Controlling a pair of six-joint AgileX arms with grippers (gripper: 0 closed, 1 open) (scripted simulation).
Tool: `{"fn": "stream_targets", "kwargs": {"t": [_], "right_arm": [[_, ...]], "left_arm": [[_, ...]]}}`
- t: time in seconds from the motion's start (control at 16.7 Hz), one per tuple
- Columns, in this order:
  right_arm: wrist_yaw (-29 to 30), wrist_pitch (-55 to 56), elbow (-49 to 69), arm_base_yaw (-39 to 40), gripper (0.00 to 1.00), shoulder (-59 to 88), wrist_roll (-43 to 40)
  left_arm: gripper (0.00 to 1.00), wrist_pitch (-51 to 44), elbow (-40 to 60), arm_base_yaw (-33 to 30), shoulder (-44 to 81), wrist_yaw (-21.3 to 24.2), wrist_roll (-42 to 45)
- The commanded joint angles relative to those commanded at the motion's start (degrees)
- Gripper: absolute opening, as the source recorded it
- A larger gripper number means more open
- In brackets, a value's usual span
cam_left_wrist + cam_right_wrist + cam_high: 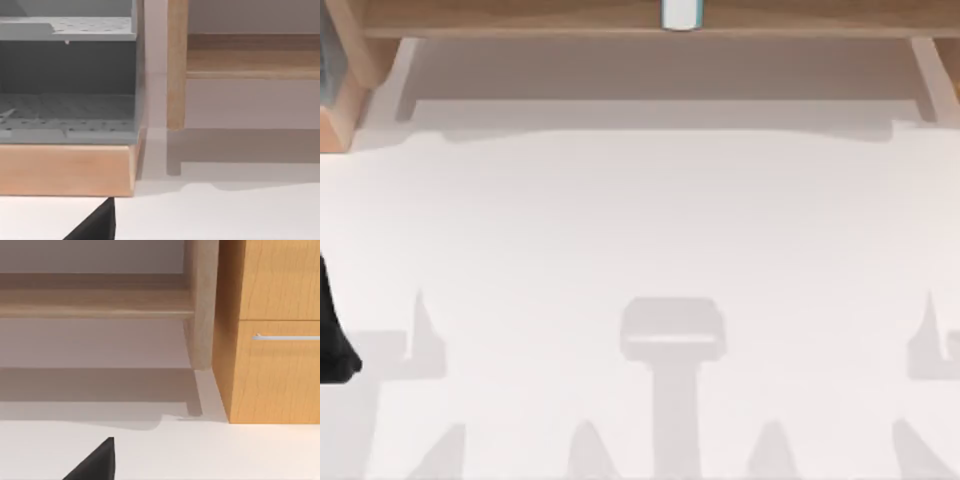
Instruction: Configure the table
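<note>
The table [650, 230], a broad white top, was spread across the whole near and middle ground of the top view, and nothing was seen lying on its open surface. The task was judged to be at its very start, with no item yet taken up. The left arm [334, 330] was glimpsed as a dark shape at the table's left edge, apparently parked. A black wedge, taken for part of the left gripper [95, 225], was seen low in the left wrist view, and a matching wedge of the right gripper [95, 462] in the right wrist view. Whether either claw was released or clenched could not be told, and nothing was seen held or touched.

Farther back, a grey perforated rack [67, 75] on a wooden base was faced by the left wrist camera, and a wooden drawer cabinet [272, 330] with a metal handle by the right. At the far edge a wooden ledge [640, 20] on posts was seen, with a pale cup-like object [681, 13] on it. The next move was judged to call for a reach toward such far storage to fetch something.
</note>
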State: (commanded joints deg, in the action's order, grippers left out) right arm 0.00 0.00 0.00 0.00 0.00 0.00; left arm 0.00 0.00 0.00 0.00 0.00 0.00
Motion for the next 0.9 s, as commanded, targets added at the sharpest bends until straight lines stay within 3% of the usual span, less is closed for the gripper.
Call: {"fn": "stream_targets", "kwargs": {"t": [0.42, 0.9], "right_arm": [[0.0, 0.0, 0.0, 0.0, 1.0, 0.0, 0.0], [0.0, 0.0, 0.0, 0.0, 1.0, 0.0, 0.0]], "left_arm": [[1.0, 2.8, 7.1, -2.6, 8.9, -3.9, 0.3], [1.0, 15.9, 37.1, -15.7, 49.7, -16.3, 0.6]]}}
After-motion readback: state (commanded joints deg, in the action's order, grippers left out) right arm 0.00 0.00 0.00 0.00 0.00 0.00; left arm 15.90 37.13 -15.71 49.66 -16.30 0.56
